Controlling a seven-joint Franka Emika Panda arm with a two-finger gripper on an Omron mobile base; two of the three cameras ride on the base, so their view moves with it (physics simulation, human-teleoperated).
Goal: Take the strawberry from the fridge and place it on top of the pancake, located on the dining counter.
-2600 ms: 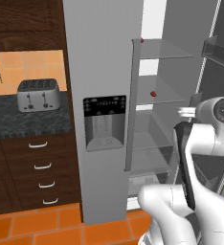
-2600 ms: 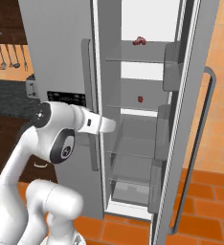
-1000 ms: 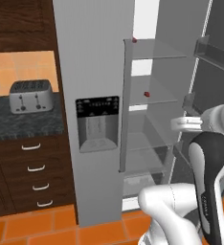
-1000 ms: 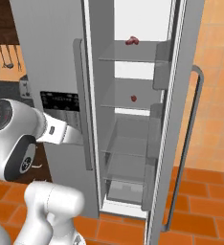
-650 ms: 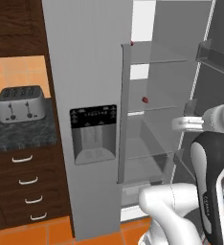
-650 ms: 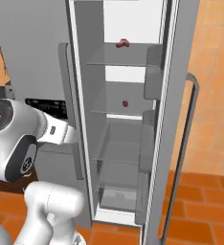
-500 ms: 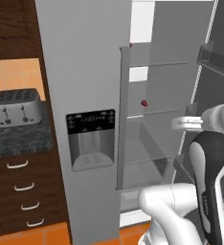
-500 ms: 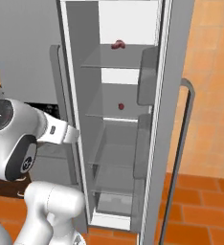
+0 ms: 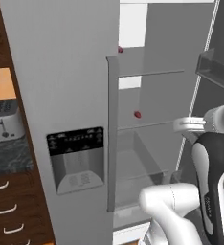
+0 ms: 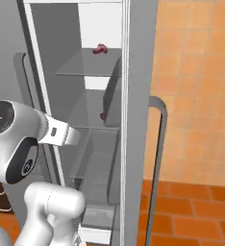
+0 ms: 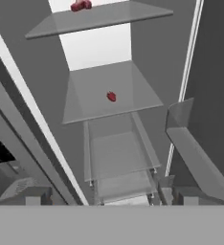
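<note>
The base has driven closer to the open fridge (image 9: 61, 86); the strawberry (image 11: 111, 96) sits unpicked on its shelf, gripper (image 11: 99, 194) state indiscernible.

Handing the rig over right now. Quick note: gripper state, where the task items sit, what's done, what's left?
Gripper: cannot tell whether it is open or shut; nothing between the fingers in the hand view, which looks into the fridge.
Tall grey steel fridge: right compartment open, glass shelves exposed.
Tiny rounded red strawberry: lying on the middle glass shelf, untouched; also seen at.
Darker, lumpier red item: on the shelf above. Not the target.
Done: the fridge stands open, with the arm in front of the shelves.
Left: reach in, grasp the strawberry, carry it to the dining counter, place it on the pancake.
</note>
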